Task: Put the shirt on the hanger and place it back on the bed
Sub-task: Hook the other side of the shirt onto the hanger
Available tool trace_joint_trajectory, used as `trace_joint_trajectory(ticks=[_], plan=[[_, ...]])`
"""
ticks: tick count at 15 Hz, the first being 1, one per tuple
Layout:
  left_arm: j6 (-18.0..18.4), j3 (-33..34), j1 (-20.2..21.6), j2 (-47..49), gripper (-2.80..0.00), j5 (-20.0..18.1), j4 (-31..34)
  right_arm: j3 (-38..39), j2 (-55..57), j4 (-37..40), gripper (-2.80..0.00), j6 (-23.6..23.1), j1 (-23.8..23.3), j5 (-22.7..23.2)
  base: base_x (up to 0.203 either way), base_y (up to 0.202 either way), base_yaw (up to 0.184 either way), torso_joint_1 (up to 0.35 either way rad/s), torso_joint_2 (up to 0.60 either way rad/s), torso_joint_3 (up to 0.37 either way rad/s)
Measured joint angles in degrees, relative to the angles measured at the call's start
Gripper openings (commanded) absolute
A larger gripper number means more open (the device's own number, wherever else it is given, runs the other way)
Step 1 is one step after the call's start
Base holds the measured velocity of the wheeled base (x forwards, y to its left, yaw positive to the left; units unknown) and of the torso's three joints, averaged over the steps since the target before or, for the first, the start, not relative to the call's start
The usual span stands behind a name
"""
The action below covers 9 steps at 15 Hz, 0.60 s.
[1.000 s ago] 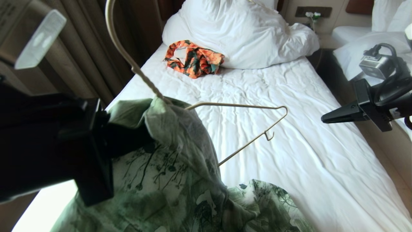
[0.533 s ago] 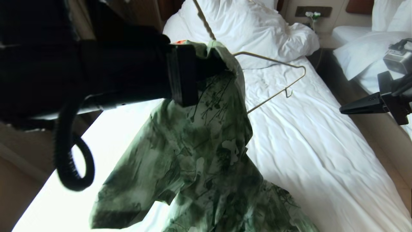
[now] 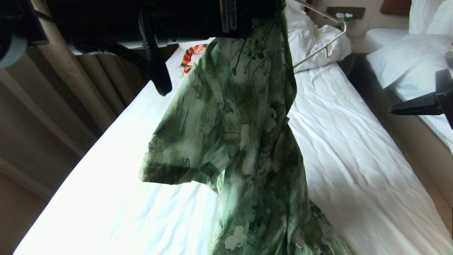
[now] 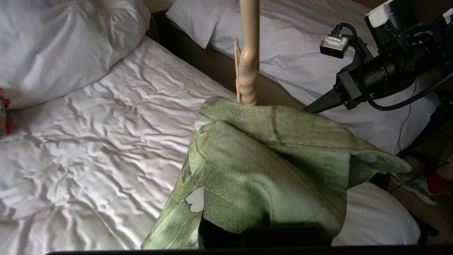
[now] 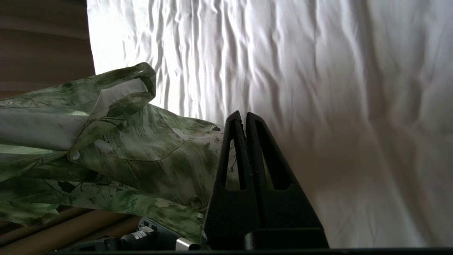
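The left gripper [image 3: 263,21] clamps the shirt [image 3: 244,141] and hanger [image 3: 327,42] above the bed [image 3: 354,159]; the right gripper [image 5: 244,118], closed and empty, hangs right.

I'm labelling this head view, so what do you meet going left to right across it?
Curtain → orange-and-green garment → shirt → hanger → right gripper, shut and empty.
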Motion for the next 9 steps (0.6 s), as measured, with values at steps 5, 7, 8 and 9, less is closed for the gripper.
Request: trace_joint_trajectory(ticks=[5,7,8,9], plan=[[3.63,-8.02,1.26,4.21,-2.8,-0.03,3.85,-0.5,-0.68,0.08,-2.8,0.0,-2.07,0.65,0.0,0.0,0.0,0.0,0.0,0.0],[3.66,-5.17,1.44,4.45,-2.8,-0.17,3.52,-0.27,-0.74,0.21,-2.8,0.0,-2.31,1.13,0.0,0.0,0.0,0.0,0.0,0.0],[3.57,-2.31,1.49,4.13,-2.8,-0.23,3.29,0.05,-0.51,0.34,-2.8,0.02,-2.34,1.73,0.0,0.0,0.0,0.0,0.0,0.0],[3.37,1.46,1.54,3.55,-2.8,-0.23,2.75,0.37,-0.13,0.5,-2.8,0.18,-2.14,2.13,0.0,0.0,0.0,0.0,0.0,0.0]])
